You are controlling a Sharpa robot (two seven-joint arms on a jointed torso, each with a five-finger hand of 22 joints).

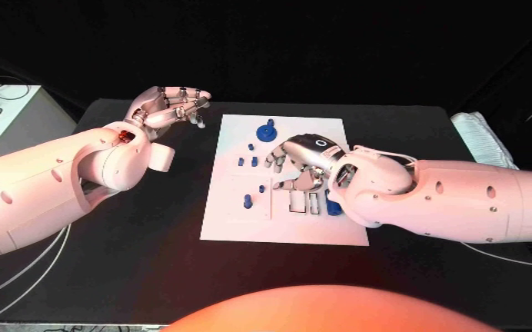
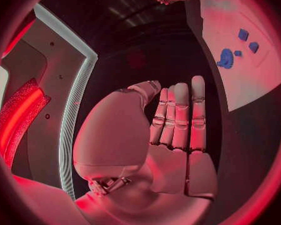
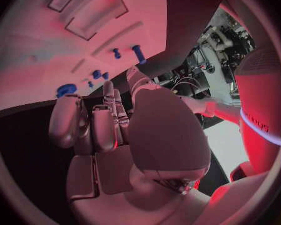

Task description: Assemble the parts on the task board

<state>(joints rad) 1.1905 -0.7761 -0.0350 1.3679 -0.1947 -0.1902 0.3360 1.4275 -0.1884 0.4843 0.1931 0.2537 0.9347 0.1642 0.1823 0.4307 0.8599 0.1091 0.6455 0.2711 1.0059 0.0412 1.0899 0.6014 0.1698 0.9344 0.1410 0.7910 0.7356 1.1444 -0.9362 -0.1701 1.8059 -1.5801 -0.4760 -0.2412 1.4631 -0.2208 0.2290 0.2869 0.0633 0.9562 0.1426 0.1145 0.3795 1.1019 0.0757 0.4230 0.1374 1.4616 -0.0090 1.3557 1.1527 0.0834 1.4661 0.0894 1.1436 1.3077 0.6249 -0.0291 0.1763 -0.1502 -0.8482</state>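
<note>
black table (image 1: 133, 255), white cloth (image 1: 484, 137) at edge

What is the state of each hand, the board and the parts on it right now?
left hand: open, empty, off the board.
right hand: over the board, grip unclear.
task board: flat on the table.
large blue part: on the board, untouched.
blue part: beside the rectangular slots.

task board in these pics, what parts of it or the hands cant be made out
- Head view: the right hand lies over the middle of the task board, hiding the parts beneath it; whether it holds one cannot be told.
- Head view: the small blue parts are too small to show fine detail.
- Left wrist view: the board is cut off at the circle's rim.
- Right wrist view: the right hand's fingers are curled; their tips are hidden.
- The left hand is open beside the board.
</note>
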